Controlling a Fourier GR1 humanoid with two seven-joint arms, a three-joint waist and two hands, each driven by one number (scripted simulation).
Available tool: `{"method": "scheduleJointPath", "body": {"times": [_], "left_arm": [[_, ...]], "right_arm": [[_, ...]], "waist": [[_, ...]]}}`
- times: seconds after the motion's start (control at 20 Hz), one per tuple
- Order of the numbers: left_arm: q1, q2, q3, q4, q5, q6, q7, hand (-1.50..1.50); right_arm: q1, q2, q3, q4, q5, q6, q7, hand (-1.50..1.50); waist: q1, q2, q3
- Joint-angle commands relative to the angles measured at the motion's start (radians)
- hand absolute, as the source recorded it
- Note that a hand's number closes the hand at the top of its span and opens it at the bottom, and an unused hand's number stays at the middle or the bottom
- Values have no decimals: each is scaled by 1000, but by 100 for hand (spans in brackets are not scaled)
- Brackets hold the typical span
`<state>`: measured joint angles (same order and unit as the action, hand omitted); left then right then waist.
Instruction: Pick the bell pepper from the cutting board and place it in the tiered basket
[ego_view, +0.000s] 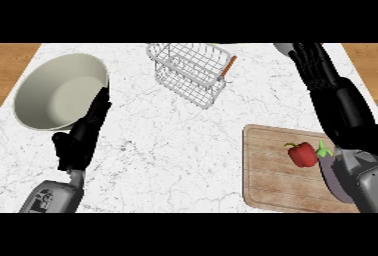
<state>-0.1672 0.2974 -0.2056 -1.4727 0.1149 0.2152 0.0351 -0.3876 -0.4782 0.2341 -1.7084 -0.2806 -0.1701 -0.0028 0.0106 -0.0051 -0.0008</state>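
R hand (326, 86): fingers (308, 57) straight, pointing to the far edge of the counter (170, 150), spread a little, nothing held. Tips sit by a pale rounded obj at the top edge; can't tell what it is.

Bell pepper (301, 154): red, green stem, lying on the cutting board (269, 175), right half. Well apart from R fingers, much nearer the lower edge, down by the wrist end and just left of the R forearm. No contact w/ any finger.

Beside pepper, to its right: a purplish veg w/ green stem (323, 150), mostly hidden behind the forearm.

L hand (80, 136): fingers straight, pointing up, holding nothing, tips over the rim of a big pale bowl (55, 95); touching or not, can't tell. Well apart from the pepper, opposite side of the counter.

Tiered basket (188, 70): white wire, far centre, tilted look, between the two hands, well apart from board and pepper.
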Motion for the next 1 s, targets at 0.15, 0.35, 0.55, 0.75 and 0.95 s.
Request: {"method": "scheduleJointPath", "body": {"times": [0.15, 0.35, 0.55, 0.75, 0.95], "left_arm": [[168, -15, 25, 53, -25, 60, -15, 0], [225, -42, 46, 74, -7, 105, 12, 0], [242, -66, 31, 86, -7, 95, -18, 0], [158, -111, 7, 144, -64, 122, 12, 0], [256, -92, 10, 73, -35, 98, -12, 0]], "right_arm": [[78, -167, -204, -28, 45, 59, -167, 150], [183, -161, -425, 153, 140, -249, -106, -150], [327, 40, -516, 115, -38, -223, -355, -150], [501, -4, -584, 63, -115, 27, -471, -150], [650, -164, -514, -78, 6, 55, -241, -150]], "waist": [[-23, 3, 2], [-85, 6, 4], [-47, 2, 4], [-29, 4, 1], [-43, -1, -2]]}}
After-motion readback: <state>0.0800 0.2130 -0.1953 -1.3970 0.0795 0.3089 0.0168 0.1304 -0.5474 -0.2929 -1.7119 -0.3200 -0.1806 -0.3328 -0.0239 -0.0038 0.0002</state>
